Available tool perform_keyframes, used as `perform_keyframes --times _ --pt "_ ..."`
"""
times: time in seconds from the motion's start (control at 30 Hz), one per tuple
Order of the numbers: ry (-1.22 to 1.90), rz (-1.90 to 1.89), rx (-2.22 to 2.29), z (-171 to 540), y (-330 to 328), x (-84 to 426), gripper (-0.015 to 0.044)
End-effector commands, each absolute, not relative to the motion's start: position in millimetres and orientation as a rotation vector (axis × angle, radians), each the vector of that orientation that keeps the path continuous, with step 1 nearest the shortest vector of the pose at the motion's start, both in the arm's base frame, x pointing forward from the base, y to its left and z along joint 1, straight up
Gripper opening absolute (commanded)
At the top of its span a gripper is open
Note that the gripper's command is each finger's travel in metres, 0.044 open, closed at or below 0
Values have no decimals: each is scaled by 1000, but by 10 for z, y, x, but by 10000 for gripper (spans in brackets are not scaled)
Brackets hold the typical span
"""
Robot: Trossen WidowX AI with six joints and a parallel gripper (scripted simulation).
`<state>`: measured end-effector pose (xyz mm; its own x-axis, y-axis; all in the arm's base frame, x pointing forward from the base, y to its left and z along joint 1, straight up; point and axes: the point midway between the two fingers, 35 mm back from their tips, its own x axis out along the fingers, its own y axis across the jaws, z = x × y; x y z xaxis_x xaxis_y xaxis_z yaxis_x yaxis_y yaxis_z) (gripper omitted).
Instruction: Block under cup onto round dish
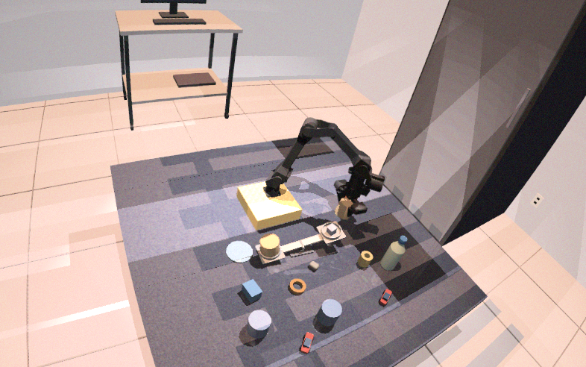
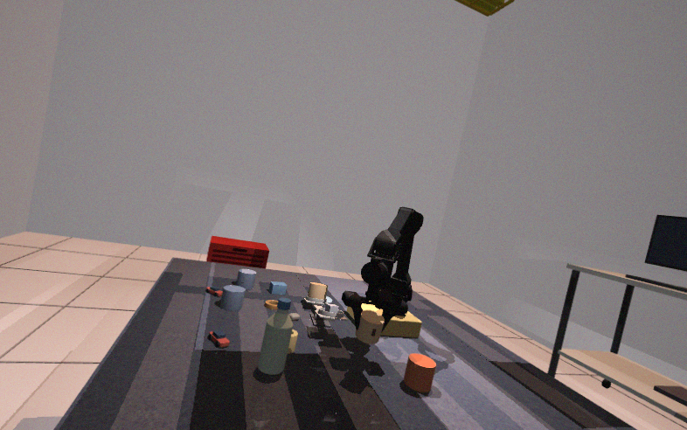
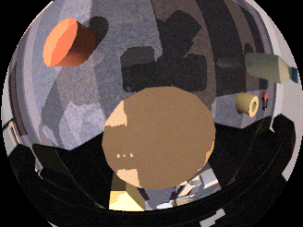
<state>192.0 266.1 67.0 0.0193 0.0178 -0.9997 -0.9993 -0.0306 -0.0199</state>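
Observation:
My gripper (image 1: 344, 207) (image 2: 371, 324) (image 3: 154, 126) is shut on a tan cup (image 1: 344, 209) (image 2: 369, 329) (image 3: 162, 143) and holds it in the air, beside the balance's right end in the top view. A small grey block (image 1: 331, 228) (image 2: 330, 308) lies uncovered on that end of the balance (image 1: 314, 239). The other tan cup (image 1: 269, 246) (image 2: 317, 292) stands upright on the balance's left end in the top view; what is under it is hidden. The pale round dish (image 1: 238, 251) lies just left of that end, with nothing on it.
A yellow base block (image 1: 276, 216) (image 2: 405, 327) carries the arm. A green bottle (image 1: 392, 256) (image 2: 274, 344) (image 3: 265, 66) and a yellow ring-like cylinder (image 1: 365, 258) (image 3: 247, 105) stand to the right. An orange cylinder (image 2: 419, 374) (image 3: 69, 42) stands near the held cup. Blue-grey cylinders (image 1: 329, 312) (image 1: 259, 324) stand in front.

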Motion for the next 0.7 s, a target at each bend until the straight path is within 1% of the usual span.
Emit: perform_keyframes --times 0.0,0.27,0.67 --pt "1165 1221 -1214 627 2697 1895 0" --pt "1165 1221 -1214 291 2704 1901 0" --pt "1165 1221 -1214 157 2707 1904 0"
